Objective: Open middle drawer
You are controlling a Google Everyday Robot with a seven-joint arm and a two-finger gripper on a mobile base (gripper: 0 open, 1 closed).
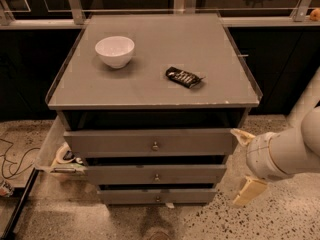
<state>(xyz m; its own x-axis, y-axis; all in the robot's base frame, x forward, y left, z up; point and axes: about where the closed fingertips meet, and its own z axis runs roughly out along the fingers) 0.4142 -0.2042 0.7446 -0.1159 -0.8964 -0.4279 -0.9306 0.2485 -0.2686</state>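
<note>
The grey cabinet (150,91) has three drawer fronts stacked at its front. The middle drawer (115,175) is the wide shallow front with a small round knob (156,177). It lies between the taller top front (110,143) and the narrow bottom front (130,196). None of its interior shows. My gripper (245,164) hangs at the cabinet's right side, level with the top and middle fronts. Its two cream fingers are spread wide, one fingertip (241,135) up by the top front's corner and the other (248,192) low. It holds nothing and is well right of the knob.
A white bowl (115,51) and a dark snack packet (184,77) lie on the cabinet top. A white bin (52,144) with small items sits against the cabinet's left side. Cables (12,161) trail on the speckled floor at left. A glass rail runs behind.
</note>
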